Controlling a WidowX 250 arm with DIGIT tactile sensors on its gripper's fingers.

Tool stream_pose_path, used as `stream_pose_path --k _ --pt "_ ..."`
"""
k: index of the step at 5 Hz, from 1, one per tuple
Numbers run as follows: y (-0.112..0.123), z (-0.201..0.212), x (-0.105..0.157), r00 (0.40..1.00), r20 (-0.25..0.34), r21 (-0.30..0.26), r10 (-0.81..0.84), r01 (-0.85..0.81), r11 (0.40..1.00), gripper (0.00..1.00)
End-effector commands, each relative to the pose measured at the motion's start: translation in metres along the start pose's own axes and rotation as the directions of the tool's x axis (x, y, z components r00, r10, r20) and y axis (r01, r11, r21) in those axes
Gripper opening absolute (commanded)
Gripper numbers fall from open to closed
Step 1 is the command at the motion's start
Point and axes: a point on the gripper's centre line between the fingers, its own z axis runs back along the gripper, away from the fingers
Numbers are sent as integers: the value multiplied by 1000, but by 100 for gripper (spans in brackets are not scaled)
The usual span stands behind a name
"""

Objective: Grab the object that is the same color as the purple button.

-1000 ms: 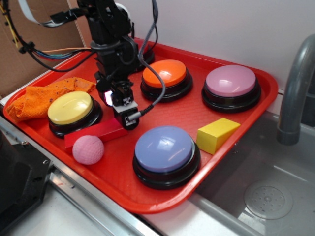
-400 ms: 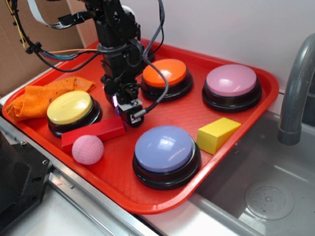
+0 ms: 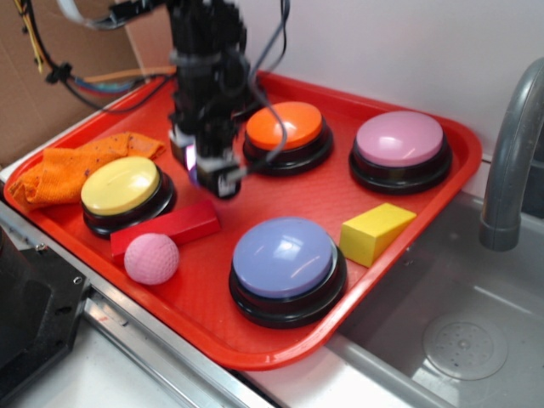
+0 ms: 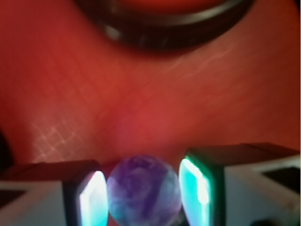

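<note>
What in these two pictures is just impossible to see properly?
- Marble: wrist view cuts off its bottom; in the exterior view the blurred gripper hides it.
- Finger contact: both pads flank the marble, but blur hides whether they touch it.
- Black button rim: top cropped, colour unknown.

A pale wall (image 3: pixel 399 51) rises behind a steel sink (image 3: pixel 442 331) with its grey faucet (image 3: pixel 510 161).

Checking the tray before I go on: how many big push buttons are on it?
5: yellow button at left, orange button behind the arm, pink-purple button back right, blue-purple button in front. The fifth is mostly hidden by the arm.
</note>
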Motion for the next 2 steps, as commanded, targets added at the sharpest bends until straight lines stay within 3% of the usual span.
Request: stream_pose_path --k 1,2 --pt "48 89 -14 989 98 39 113 -117 992 0" --pt "58 101 -25 984 122 75 128 -138 988 0"
